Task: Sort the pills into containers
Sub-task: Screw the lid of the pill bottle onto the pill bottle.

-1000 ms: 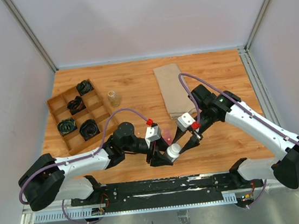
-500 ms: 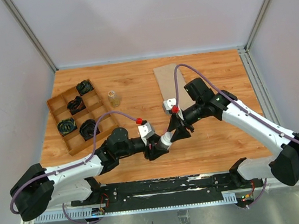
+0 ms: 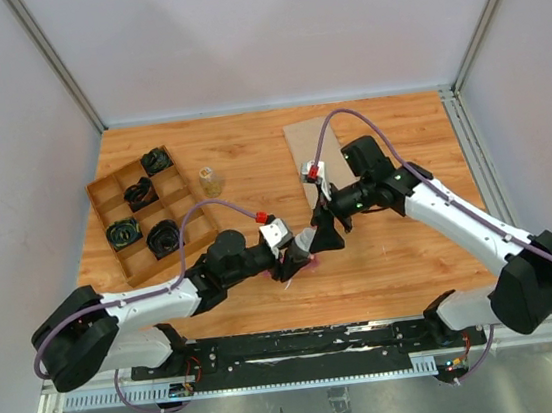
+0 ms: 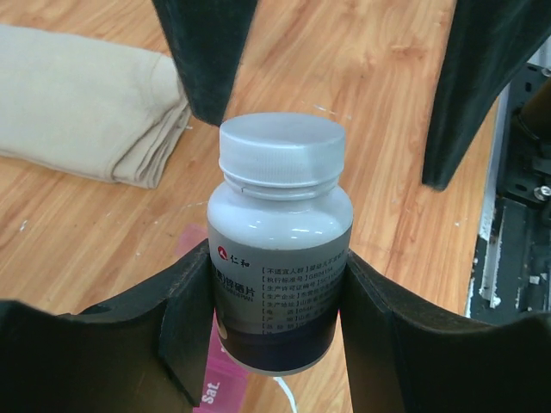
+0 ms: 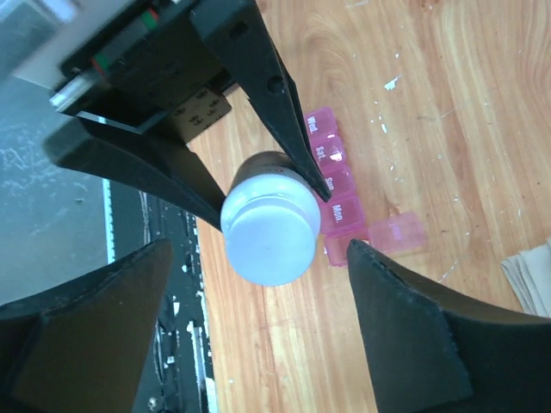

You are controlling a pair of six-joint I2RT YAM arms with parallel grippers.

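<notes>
The pill organiser (image 5: 331, 185) is a narrow translucent magenta-pink strip of small square lidded compartments. It lies near the 6 o'clock edge of the worktop (image 3: 249, 149) (largely hidden under the arms from above), and one end lid (image 5: 398, 231) stands flipped open. The worktop is orange-brown wood grain between pale grey walls (image 3: 235, 40), with a divided wooden tray (image 3: 95, 203) at 10 o'clock and a folded beige cloth (image 3: 297, 143) at 1 o'clock. Lids read "Sat.", "Sun", "Mon."; the pill bottle (image 4: 280, 258) has a label with a red logo and Chinese print. The left end effector (image 4: 275, 271) is clamped on that white-capped bottle over the strip. The right end effector (image 5: 258, 249) has its fingers apart beside the cap, not touching it.
</notes>
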